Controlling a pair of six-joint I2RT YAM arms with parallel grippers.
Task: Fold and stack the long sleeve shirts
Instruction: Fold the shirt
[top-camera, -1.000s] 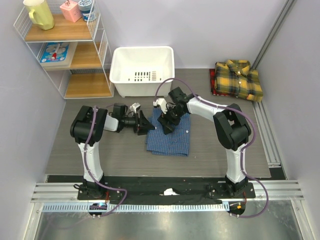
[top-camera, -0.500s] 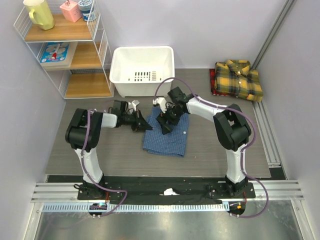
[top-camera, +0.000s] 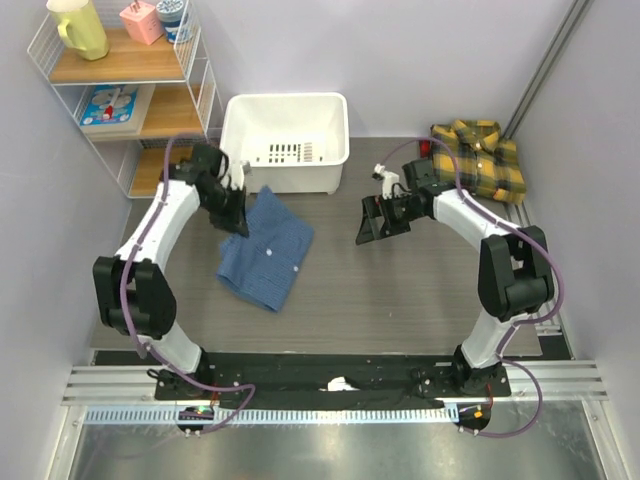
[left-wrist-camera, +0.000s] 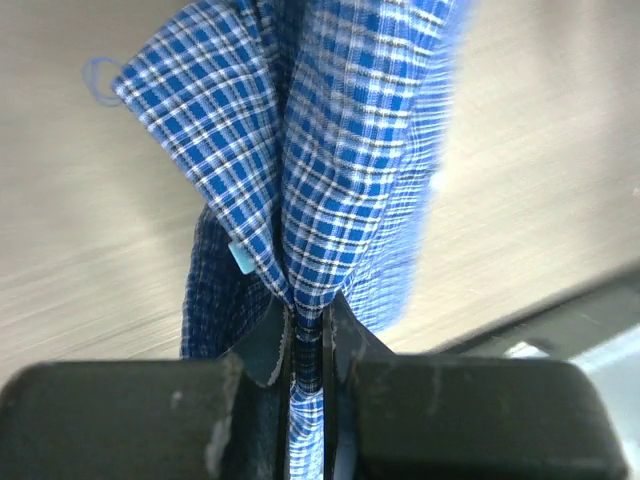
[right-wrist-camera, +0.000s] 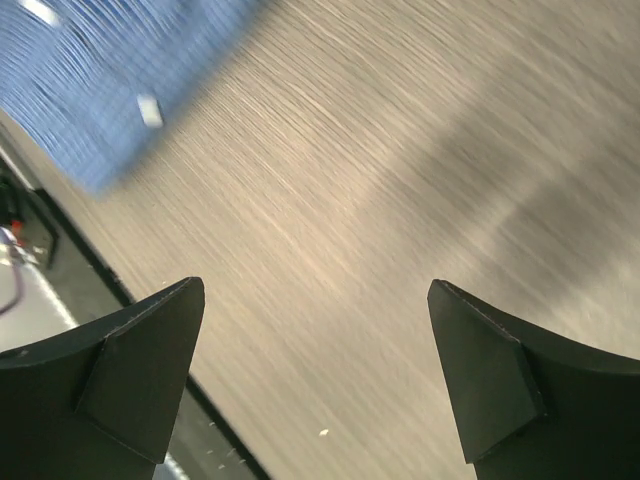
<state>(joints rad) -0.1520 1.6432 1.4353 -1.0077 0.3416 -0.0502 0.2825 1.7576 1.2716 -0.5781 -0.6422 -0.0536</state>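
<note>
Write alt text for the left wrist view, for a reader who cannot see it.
The left gripper has its jaws shut on a bunched fold of the blue checked shirt, which spreads away from the camera over the wood-grain table. The table looks blurred.

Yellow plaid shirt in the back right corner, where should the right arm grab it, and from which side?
The yellow plaid shirt lies flat and folded in the corner, wall behind, rail to its right. Probably best to pinch its near-left edge, coming from the left over the table, where the open right gripper sits.
</note>
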